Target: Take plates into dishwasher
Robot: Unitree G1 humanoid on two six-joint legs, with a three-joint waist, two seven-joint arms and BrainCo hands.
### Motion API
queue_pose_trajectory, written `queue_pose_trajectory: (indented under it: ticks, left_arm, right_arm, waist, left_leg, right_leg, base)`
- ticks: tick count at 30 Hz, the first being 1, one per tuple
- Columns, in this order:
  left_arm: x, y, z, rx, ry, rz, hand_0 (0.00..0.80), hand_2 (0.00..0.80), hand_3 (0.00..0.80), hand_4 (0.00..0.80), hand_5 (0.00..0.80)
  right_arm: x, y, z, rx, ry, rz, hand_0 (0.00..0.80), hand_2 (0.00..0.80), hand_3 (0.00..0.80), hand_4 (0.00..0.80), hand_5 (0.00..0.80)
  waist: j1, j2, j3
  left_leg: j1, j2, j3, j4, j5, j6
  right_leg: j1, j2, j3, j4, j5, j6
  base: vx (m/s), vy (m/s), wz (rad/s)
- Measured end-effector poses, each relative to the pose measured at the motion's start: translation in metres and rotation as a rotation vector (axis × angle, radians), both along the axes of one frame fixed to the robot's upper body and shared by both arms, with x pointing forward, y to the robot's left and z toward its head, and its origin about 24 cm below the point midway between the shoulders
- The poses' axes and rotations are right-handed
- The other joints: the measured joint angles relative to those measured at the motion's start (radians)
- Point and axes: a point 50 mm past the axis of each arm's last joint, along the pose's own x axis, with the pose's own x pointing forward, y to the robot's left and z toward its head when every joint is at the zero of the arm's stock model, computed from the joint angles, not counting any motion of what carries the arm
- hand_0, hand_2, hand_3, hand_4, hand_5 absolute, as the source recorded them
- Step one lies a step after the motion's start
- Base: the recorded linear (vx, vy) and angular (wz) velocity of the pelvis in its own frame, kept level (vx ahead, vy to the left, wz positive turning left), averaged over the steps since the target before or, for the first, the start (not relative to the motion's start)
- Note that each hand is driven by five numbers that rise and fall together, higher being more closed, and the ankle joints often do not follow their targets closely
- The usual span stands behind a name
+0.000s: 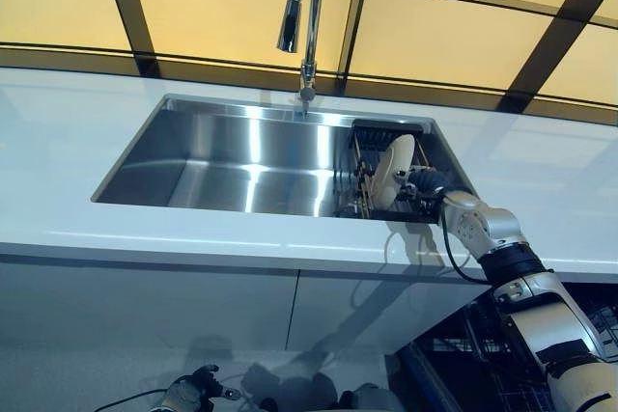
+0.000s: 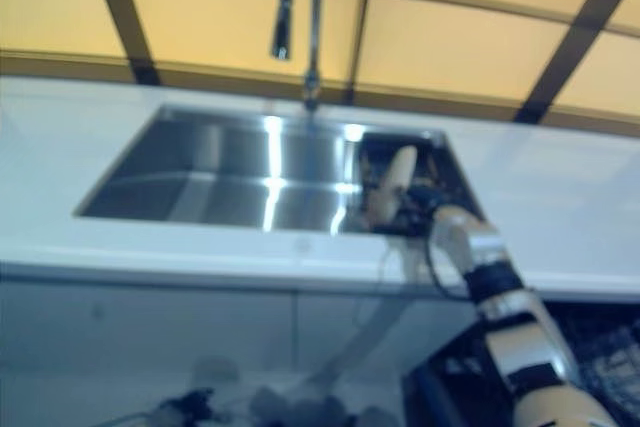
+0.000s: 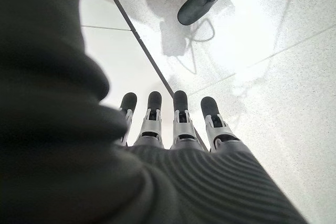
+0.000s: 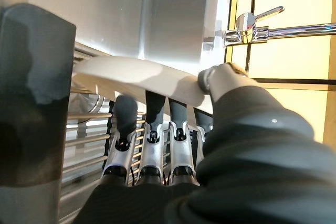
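A white plate (image 1: 394,169) stands on edge in a dark wire dish rack (image 1: 359,163) at the right end of the steel sink (image 1: 222,166). My right hand (image 1: 425,183) reaches into the sink from the right and grips this plate. In the right wrist view the plate (image 4: 142,77) lies between the fingers (image 4: 152,140) on one face and the thumb (image 4: 223,77) pressed on its rim. My left hand (image 1: 188,395) hangs low by the floor, and its fingers (image 3: 181,124) are straight and hold nothing.
A tall chrome faucet (image 1: 309,16) rises behind the sink's middle. White counter (image 1: 58,142) surrounds the sink, with yellow panels behind. A dark wire dishwasher basket (image 1: 454,364) shows at the lower right under the counter edge.
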Motion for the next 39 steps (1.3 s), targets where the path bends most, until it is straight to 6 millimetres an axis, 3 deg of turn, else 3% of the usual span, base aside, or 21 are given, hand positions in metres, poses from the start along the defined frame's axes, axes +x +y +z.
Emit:
queue_pose_trajectory:
  ticks: [15,21,28,32,39]
  left_arm:
    - [0.0,0.0,0.0,-0.001,0.001,0.0,0.0,0.0,0.0,0.0,0.0]
    - [0.0,-0.001,0.0,-0.004,-0.002,-0.005,0.0,0.0,0.0,0.0,0.0]
    - [-0.004,-0.002,-0.001,-0.006,0.014,-0.017,0.0,0.0,0.0,0.0,0.0]
    - [-0.003,-0.002,-0.001,-0.013,0.015,-0.021,0.0,0.0,0.0,0.0,0.0]
    - [-0.005,-0.001,-0.001,-0.011,0.019,-0.024,0.0,0.0,0.0,0.0,0.0]
  right_arm:
    - [0.003,-0.006,0.01,-0.089,-0.058,-0.018,0.8,0.8,0.8,0.8,0.8]
    - [0.011,-0.019,0.041,-0.183,-0.158,-0.078,0.8,0.8,0.8,0.8,0.8]
    - [0.02,-0.02,0.095,-0.22,-0.341,-0.14,0.8,0.8,0.8,0.8,0.8]
    - [0.021,-0.018,0.113,-0.227,-0.404,-0.152,0.8,0.8,0.8,0.8,0.8]
    - [0.018,-0.03,0.14,-0.257,-0.493,-0.191,0.8,0.8,0.8,0.8,0.8]
  waist:
    - [0.003,0.011,0.007]
    - [0.023,0.025,0.021]
    - [0.024,0.024,0.024]
    - [0.024,0.022,0.037]
    - [0.024,0.019,0.047]
  left_leg:
    - [-0.001,0.0,0.0,-0.002,0.0,0.0]
    - [-0.002,-0.001,-0.001,-0.002,0.0,0.0]
    - [0.002,-0.001,-0.006,0.001,0.0,0.0]
    - [0.012,-0.001,-0.007,-0.002,-0.001,0.001]
    - [0.012,0.001,-0.007,-0.002,-0.001,0.001]
  right_leg:
    - [0.0,0.0,0.0,-0.002,0.0,0.0]
    - [0.0,0.001,-0.002,-0.003,0.0,0.0]
    - [0.006,0.001,-0.003,-0.004,0.0,0.0]
    - [0.017,0.002,-0.003,-0.009,0.0,0.0]
    - [0.025,0.007,-0.005,-0.025,0.0,0.0]
  base:
    - [0.0,0.0,0.0]
    - [0.0,0.0,0.0]
    - [0.006,-0.002,0.01]
    - [0.027,-0.013,0.0]
    - [0.046,-0.027,0.0]
